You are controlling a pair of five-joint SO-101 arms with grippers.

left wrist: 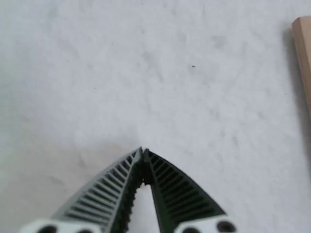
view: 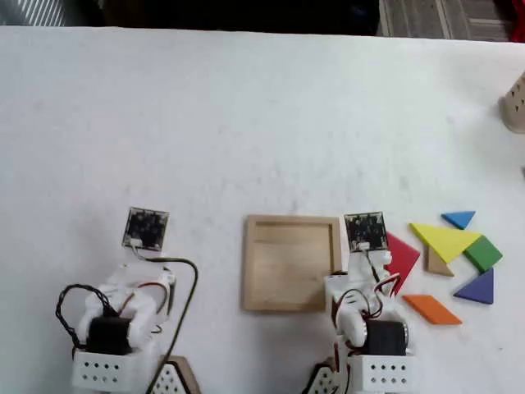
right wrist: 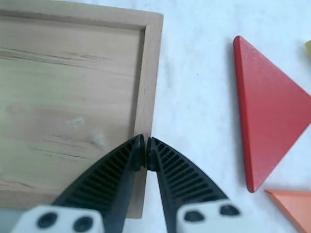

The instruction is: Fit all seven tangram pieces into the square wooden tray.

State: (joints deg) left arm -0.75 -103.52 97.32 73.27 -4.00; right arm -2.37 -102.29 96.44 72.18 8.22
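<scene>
The square wooden tray point(view: 256, 271) lies empty between the two arms, its rim point(right wrist: 148, 73) under my right gripper point(right wrist: 146, 145), which is shut with nothing in it. Just right of that arm lies a red triangle point(view: 402, 258) point(right wrist: 269, 111). Further right sit a yellow triangle point(view: 447, 240), a small blue triangle point(view: 459, 218), a green square point(view: 484, 253), a tan piece point(view: 437, 264), a purple triangle point(view: 478, 288) and an orange parallelogram point(view: 432, 309) point(right wrist: 291, 206). My left gripper point(left wrist: 143, 154) is shut over bare white table, left of the tray's edge point(left wrist: 303, 58).
A white cloth covers the table point(view: 246, 123). A beige perforated object point(view: 515, 103) stands at the far right edge. Both arm bases point(view: 115, 345) point(view: 377, 353) sit at the near edge.
</scene>
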